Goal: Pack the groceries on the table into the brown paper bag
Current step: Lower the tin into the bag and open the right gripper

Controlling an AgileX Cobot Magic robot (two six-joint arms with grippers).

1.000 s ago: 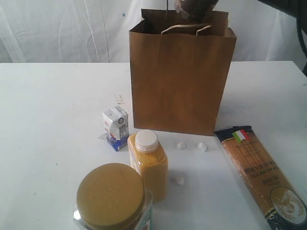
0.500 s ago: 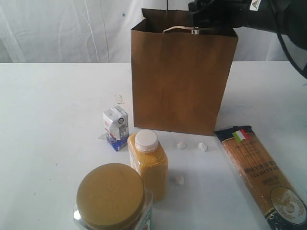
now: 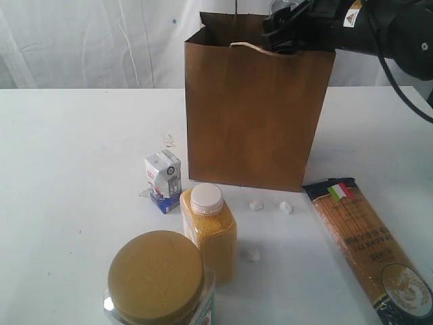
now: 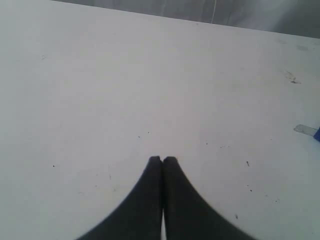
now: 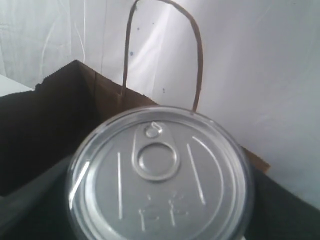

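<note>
The brown paper bag point(image 3: 254, 115) stands upright at the back of the table point(image 3: 67, 169). My right gripper point(image 3: 287, 39) is at the bag's open mouth, shut on the dark silver-lidded jar point(image 5: 160, 175). The jar's pull-tab lid fills the right wrist view, with the bag's rim point(image 5: 75, 75) and a handle point(image 5: 196, 60) behind it. In front of the bag stand the white-blue carton point(image 3: 163, 179), the yellow white-capped bottle point(image 3: 210, 230) and the yellow-lidded jar point(image 3: 157, 277). The spaghetti packet point(image 3: 369, 250) lies flat at the right. My left gripper point(image 4: 162, 159) is shut over bare tabletop.
Small white crumbs point(image 3: 256, 204) lie in front of the bag, to the right of the bottle. A white curtain point(image 3: 88, 40) hangs behind the table. A blue corner with a clear tab point(image 4: 309, 131) shows at the edge of the left wrist view.
The right arm has come down with the jar from above the bag into its mouth. Part of the jar shows in the exterior view. The bag shifted slightly.
</note>
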